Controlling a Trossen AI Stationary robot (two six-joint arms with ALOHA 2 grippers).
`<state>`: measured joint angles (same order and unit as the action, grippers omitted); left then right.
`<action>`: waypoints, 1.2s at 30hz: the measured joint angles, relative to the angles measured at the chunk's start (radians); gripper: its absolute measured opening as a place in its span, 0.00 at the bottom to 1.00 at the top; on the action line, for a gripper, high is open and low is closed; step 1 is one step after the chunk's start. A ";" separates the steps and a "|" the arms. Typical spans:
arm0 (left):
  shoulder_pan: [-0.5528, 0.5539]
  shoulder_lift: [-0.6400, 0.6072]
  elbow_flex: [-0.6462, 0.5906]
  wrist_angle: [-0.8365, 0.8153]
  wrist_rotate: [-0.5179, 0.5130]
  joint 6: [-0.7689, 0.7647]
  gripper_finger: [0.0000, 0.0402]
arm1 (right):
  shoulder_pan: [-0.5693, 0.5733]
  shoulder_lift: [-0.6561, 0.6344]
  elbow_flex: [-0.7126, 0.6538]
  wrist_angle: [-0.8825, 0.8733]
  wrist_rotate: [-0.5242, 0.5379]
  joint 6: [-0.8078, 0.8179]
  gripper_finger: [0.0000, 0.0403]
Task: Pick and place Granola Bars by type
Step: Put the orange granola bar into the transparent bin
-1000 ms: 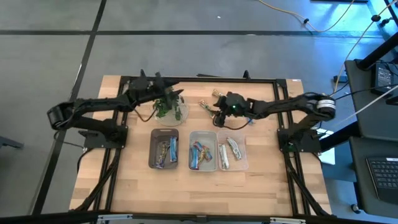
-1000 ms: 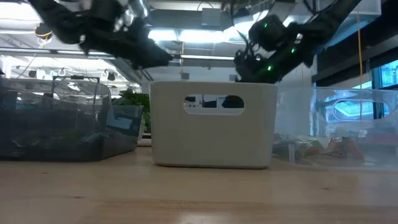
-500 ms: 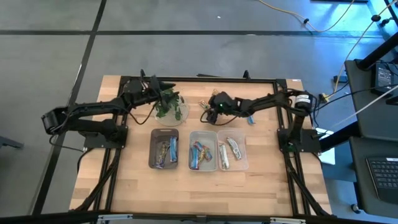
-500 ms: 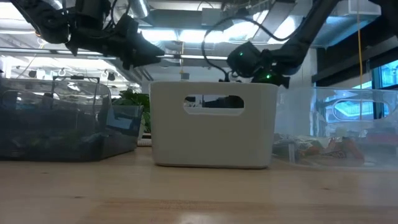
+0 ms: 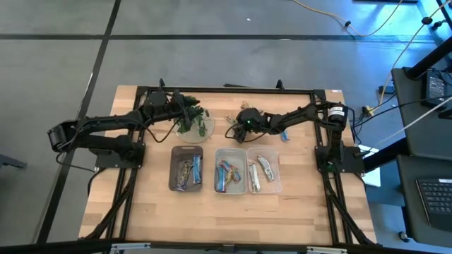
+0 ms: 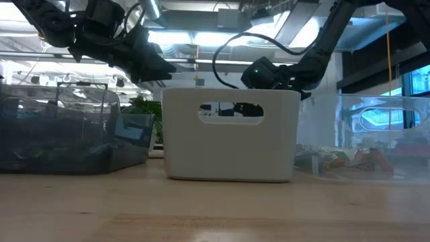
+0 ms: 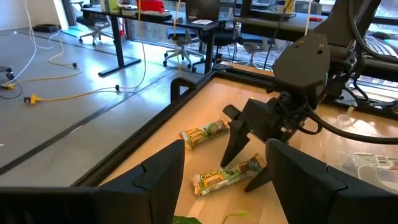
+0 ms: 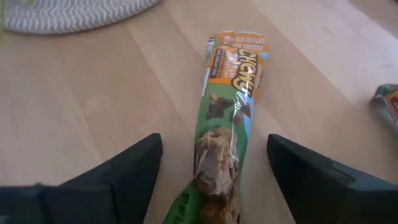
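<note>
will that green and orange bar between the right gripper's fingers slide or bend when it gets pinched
The bar has a glossy crinkled wrapper, so it may slip sideways on the smooth table. It lies flat, so rolling seems unlikely. The right gripper straddles it, open.

Glossy foil bar wrapper (image 8: 225, 134); matt wooden table (image 8: 93, 93); matt black fingers (image 8: 121, 174).

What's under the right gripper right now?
A green-and-orange granola bar lies flat on the table between the open fingers of the right gripper; a second bar lies beside it. The bar's near end is cut off.
</note>
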<state>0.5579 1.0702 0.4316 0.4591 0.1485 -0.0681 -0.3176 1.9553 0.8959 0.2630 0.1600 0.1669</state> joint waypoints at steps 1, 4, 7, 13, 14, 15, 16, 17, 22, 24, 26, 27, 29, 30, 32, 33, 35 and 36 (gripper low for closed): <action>0.000 0.000 0.000 0.000 0.000 0.000 0.54 | 0.000 0.001 0.000 -0.004 0.001 0.012 0.72; 0.000 0.000 0.000 0.000 0.000 0.001 0.54 | 0.000 0.001 0.000 -0.006 0.003 0.016 0.67; 0.000 0.000 0.000 0.001 0.000 0.002 0.54 | 0.000 0.001 0.000 -0.007 0.003 0.013 0.60; 0.000 0.000 0.000 0.001 0.000 0.003 0.54 | 0.000 0.002 0.000 -0.012 0.006 0.011 0.47; 0.000 0.000 0.000 0.001 -0.001 0.003 0.54 | 0.000 0.002 0.000 -0.014 0.008 0.011 0.45; 0.000 0.000 0.000 0.001 -0.001 0.003 0.54 | 0.000 0.002 0.000 -0.014 0.007 0.008 0.44; 0.000 0.000 0.000 0.001 -0.001 0.002 0.54 | 0.000 0.002 0.000 -0.014 0.007 0.007 0.42; 0.000 0.000 0.000 0.001 -0.001 0.003 0.54 | 0.000 0.003 0.000 -0.015 0.008 0.006 0.40; 0.000 0.000 0.000 0.001 -0.001 0.003 0.54 | 0.000 -0.018 -0.003 -0.033 0.003 -0.012 0.33; 0.000 0.000 0.000 0.001 -0.001 0.002 0.54 | 0.000 -0.033 -0.005 -0.048 0.001 -0.019 0.30; 0.000 0.000 0.000 0.001 -0.001 0.002 0.54 | 0.000 -0.051 -0.007 -0.074 0.000 -0.020 0.27; 0.000 0.000 0.000 0.002 -0.001 0.003 0.54 | 0.000 -0.058 -0.008 -0.081 0.000 -0.022 0.26; 0.000 0.000 0.000 0.002 -0.001 0.002 0.54 | 0.000 -0.075 -0.008 -0.103 0.000 -0.023 0.23; 0.000 0.000 0.000 0.002 -0.001 0.002 0.54 | 0.000 -0.086 -0.008 -0.112 0.000 -0.023 0.22; 0.000 0.000 0.000 0.001 -0.001 0.002 0.54 | 0.000 -0.107 -0.007 -0.146 0.003 -0.027 0.21; 0.000 0.000 0.000 0.002 -0.001 0.002 0.54 | 0.000 -0.120 -0.007 -0.167 0.003 -0.027 0.20; 0.000 0.000 0.000 0.001 -0.001 0.002 0.54 | 0.000 -0.151 -0.007 -0.196 0.003 -0.029 0.18; 0.000 0.000 0.000 0.002 -0.001 0.002 0.54 | 0.000 -0.171 -0.007 -0.211 0.003 -0.031 0.18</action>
<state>0.5579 1.0702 0.4316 0.4606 0.1474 -0.0658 -0.3176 1.7844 0.8890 0.0520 0.1634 0.1364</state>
